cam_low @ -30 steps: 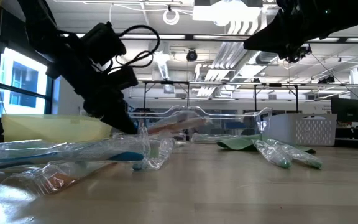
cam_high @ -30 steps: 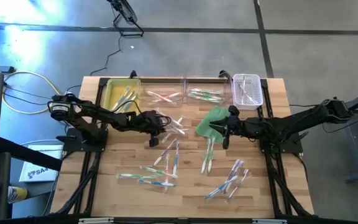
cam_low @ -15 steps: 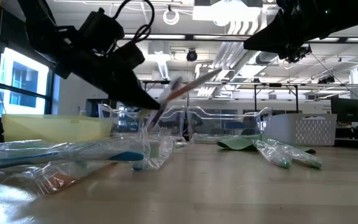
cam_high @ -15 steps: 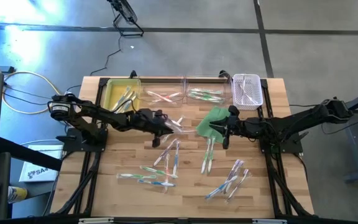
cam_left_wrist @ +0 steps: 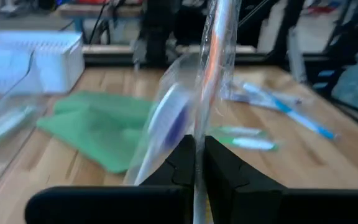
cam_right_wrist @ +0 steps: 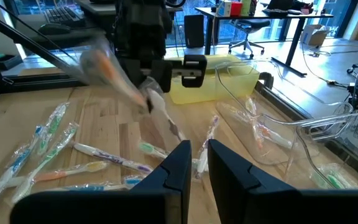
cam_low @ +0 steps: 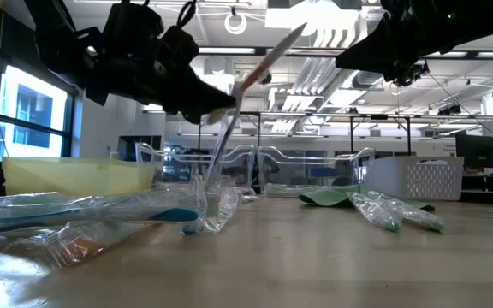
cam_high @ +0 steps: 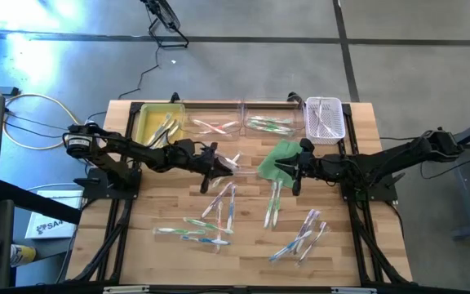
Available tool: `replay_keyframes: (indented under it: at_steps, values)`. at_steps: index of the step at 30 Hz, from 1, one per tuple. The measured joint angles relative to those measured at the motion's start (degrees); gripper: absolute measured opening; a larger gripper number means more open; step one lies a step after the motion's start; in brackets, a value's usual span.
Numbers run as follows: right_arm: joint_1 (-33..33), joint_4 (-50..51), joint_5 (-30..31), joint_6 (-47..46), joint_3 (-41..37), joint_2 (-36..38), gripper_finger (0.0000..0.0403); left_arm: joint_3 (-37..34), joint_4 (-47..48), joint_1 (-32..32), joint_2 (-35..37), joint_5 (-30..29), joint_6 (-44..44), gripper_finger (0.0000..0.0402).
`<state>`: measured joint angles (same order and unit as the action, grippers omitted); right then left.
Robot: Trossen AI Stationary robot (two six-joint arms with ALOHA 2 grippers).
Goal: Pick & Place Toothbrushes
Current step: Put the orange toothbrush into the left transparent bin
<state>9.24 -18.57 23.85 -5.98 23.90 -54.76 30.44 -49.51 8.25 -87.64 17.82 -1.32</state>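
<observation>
the wooden bench (cam_high: 137, 253) holds four bins along its 12 o'clock edge: a yellow bin (cam_high: 155, 124), two clear bins (cam_high: 215, 126), and a white basket (cam_high: 325, 119). a green cloth (cam_high: 274, 159) lies near the middle. loose toothbrushes (cam_high: 210, 224) in shiny wrappers lie spread toward 6 o'clock.

the left hand (cam_high: 219, 164) is up off the bench near the middle, at 9 o'clock from the cloth. it is clenched on two wrapped toothbrushes (cam_low: 259, 64), one sticking up tilted and the other hanging down.

the right hand (cam_high: 287, 169) hangs over the cloth's 6 o'clock edge. its fingers are almost together with a thin gap, holding nothing.
</observation>
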Motion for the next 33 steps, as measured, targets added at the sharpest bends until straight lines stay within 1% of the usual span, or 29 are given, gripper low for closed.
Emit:
replay_keyframes:
  at_steps: [4,11,18,29,31,33]
  values:
    - [0.0,-0.01,0.01,0.0,0.0,0.01,0.0045,0.04,-3.89,0.0,0.02,2.41,0.1,0.0012]
    - [0.0,-0.01,0.0,0.2,0.0,0.01,0.0045,0.04,-8.0,-0.01,0.02,4.33,0.32,0.0012]
    - [0.01,0.0,-0.02,0.2,0.0,0.0,0.0045,0.08,-7.8,0.0,1.08,4.31,0.32,0.0012]
    - [-0.01,0.0,0.01,0.2,0.0,0.0,0.0045,0.07,-6.77,0.33,7.53,3.68,-2.16,0.0012]
    - [0.0,0.02,0.0,0.2,0.0,0.0,0.0045,0.07,-4.63,0.97,9.15,2.92,-3.23,0.0012]
    - [-0.01,0.01,0.01,0.2,0.0,0.01,0.0045,0.07,-1.5,1.95,10.66,0.89,-3.53,0.0012]
